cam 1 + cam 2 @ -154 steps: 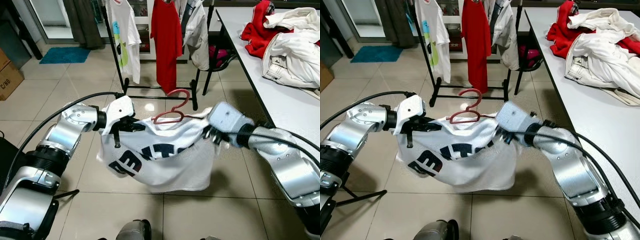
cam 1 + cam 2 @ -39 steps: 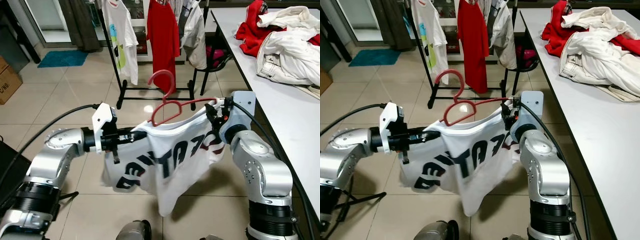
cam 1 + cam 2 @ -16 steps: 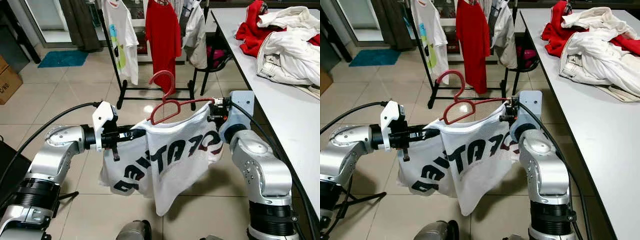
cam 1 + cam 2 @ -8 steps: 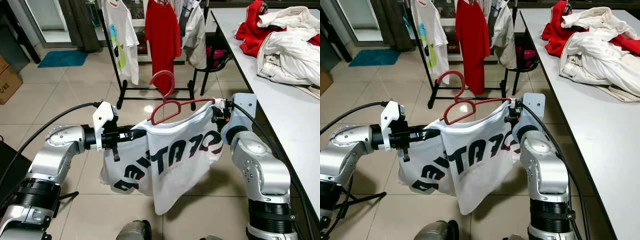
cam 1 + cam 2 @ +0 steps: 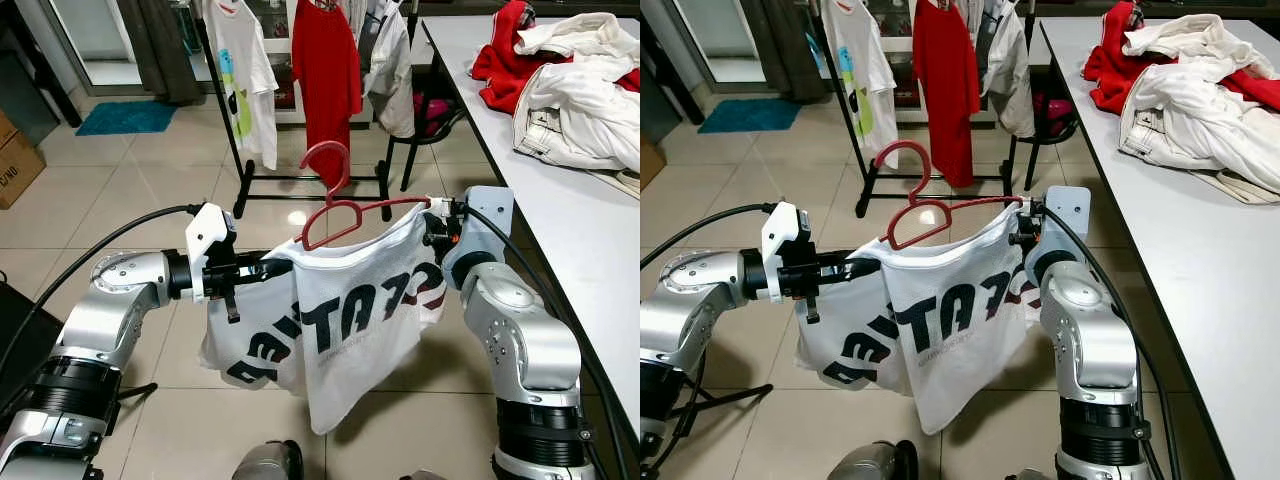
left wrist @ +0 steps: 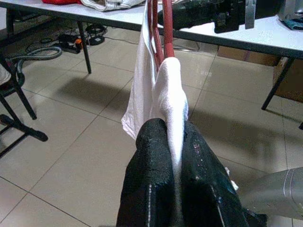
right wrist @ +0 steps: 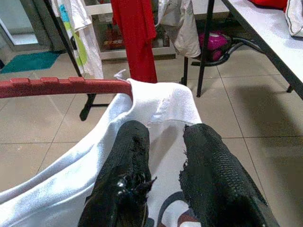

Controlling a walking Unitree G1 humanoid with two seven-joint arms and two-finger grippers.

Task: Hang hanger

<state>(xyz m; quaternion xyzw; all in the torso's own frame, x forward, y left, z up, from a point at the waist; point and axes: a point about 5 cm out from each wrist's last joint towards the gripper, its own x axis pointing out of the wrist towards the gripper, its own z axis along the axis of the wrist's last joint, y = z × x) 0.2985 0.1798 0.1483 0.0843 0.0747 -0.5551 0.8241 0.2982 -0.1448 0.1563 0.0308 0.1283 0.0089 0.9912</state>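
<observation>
The left gripper (image 5: 262, 268) clenches the white lettered T-shirt (image 5: 340, 310) on its red plastic hanger (image 5: 335, 205).

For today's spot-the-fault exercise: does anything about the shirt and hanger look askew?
Yes. The white T-shirt hangs bunched and lopsided on the red hanger, between the left claw and right claw, one corner drooping low.

Clothes pile (image 5: 570, 75) on white table (image 5: 560, 215)
</observation>
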